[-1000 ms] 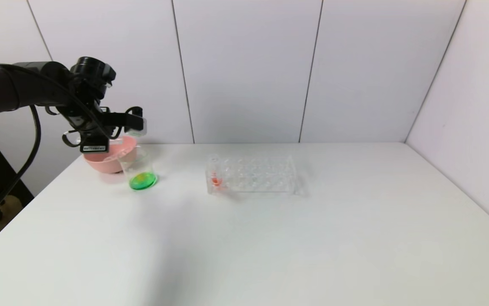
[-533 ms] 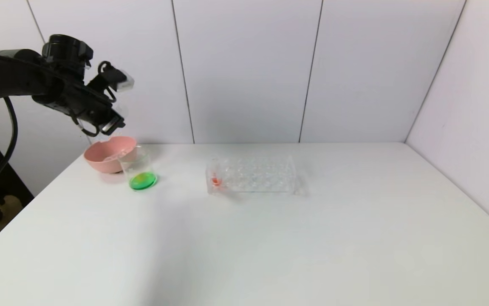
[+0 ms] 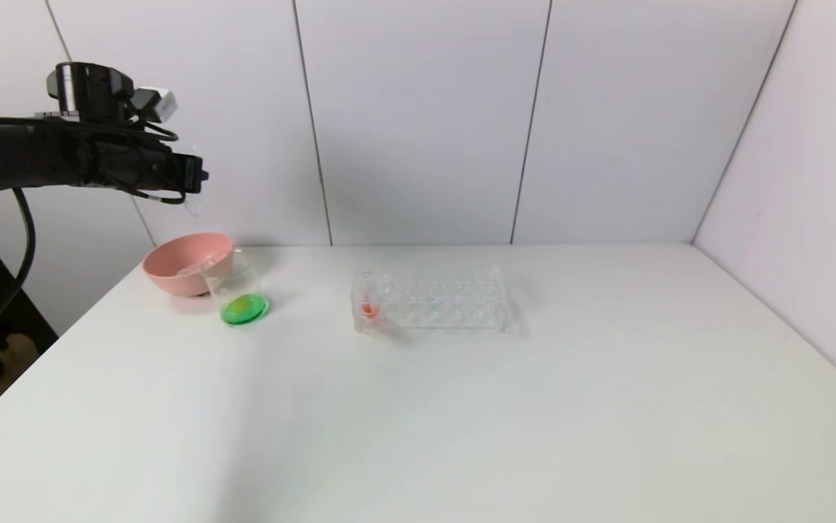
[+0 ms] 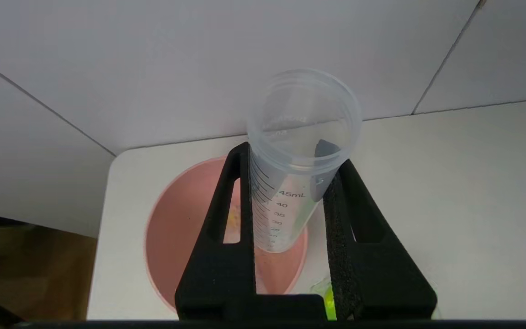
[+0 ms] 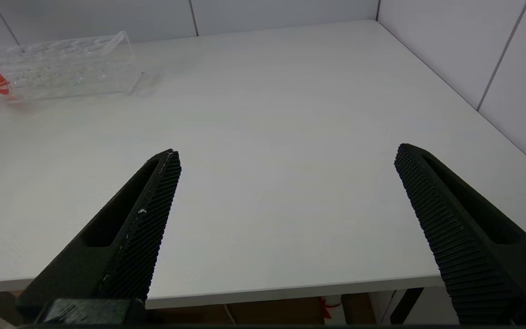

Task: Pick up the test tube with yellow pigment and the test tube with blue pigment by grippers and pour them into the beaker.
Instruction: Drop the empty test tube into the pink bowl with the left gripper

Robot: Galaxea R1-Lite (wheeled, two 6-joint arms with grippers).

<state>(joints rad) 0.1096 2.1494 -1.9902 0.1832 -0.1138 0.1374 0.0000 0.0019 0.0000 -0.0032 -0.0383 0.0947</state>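
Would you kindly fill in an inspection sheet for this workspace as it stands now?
Surface: white table, mostly bare.
Job's things: beaker holds green liquid, beside pink bowl; empty clear tube in left gripper.
Clutter: clear rack with one red-liquid tube.
Grippers: left gripper raised above the bowl, shut on the tube; right gripper open over the table's near edge.
Cables: black cable hangs under the left arm.
Surroundings: white panelled walls.

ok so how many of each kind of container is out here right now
racks: 1 (clear rectangular plastic rack)
tubes: 2 (empty clear graduated plastic tube in the left gripper jaws; clear tube with red liquid in the rack)
beakers: 1 (clear glass beaker holding green liquid)
bowls: 1 (round pink bowl)
total: 5
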